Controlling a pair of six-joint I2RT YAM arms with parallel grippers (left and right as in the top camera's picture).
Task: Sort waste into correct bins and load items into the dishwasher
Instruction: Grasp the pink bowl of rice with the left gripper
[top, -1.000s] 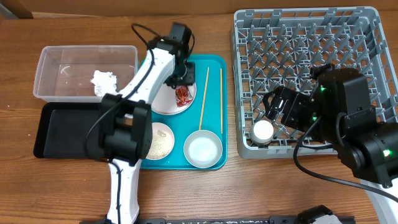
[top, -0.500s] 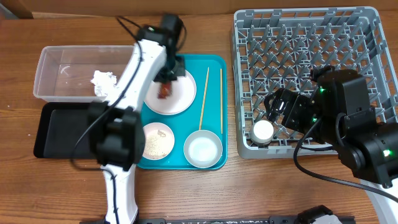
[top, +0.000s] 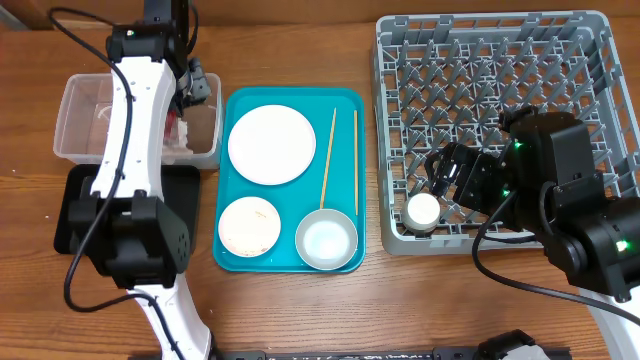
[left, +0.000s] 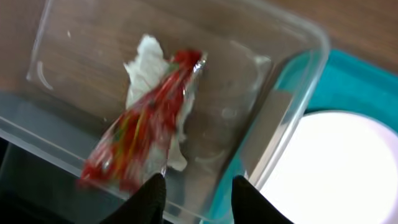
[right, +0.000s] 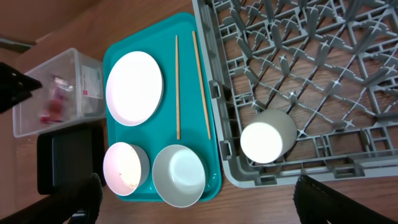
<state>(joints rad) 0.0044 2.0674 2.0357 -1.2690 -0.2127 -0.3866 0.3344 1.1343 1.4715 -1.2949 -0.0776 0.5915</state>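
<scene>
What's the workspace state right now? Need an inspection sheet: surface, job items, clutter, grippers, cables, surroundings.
Surface: wooden table, teal tray in the middle.
Job's things: red wrapper blurred over the tissue in the clear tub; black tray next to the tub; large plate, smaller plate, bowl and chopsticks on the teal tray; cup in the grey rack.
Clutter: nothing seen.
Grippers: left gripper open over the tub, holding nothing; right gripper open above the cup.
Cables: left arm's cable and right arm's cable hang in loops.
Surroundings: nothing seen.
</scene>
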